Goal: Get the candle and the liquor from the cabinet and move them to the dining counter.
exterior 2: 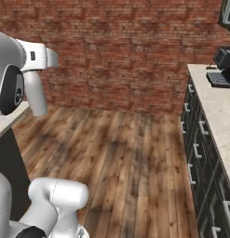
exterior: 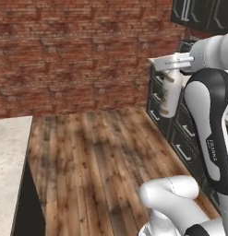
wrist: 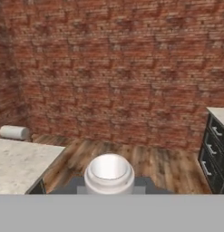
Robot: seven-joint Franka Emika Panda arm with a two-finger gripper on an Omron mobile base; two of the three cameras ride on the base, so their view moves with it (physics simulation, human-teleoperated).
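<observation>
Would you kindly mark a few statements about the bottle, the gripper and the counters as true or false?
1. The gripper holds the liquor bottle by its neck, and the bottle hangs clear of the floor. True.
2. The bottle stands on the dining counter. False: it is held in the air, off that counter.
3. The wall behind is red brick. True.
4. The floor is white tile. False: it is brown wood planks.
5. A pale roll lies at the far side of the speckled counter in the hand view. True.
</observation>
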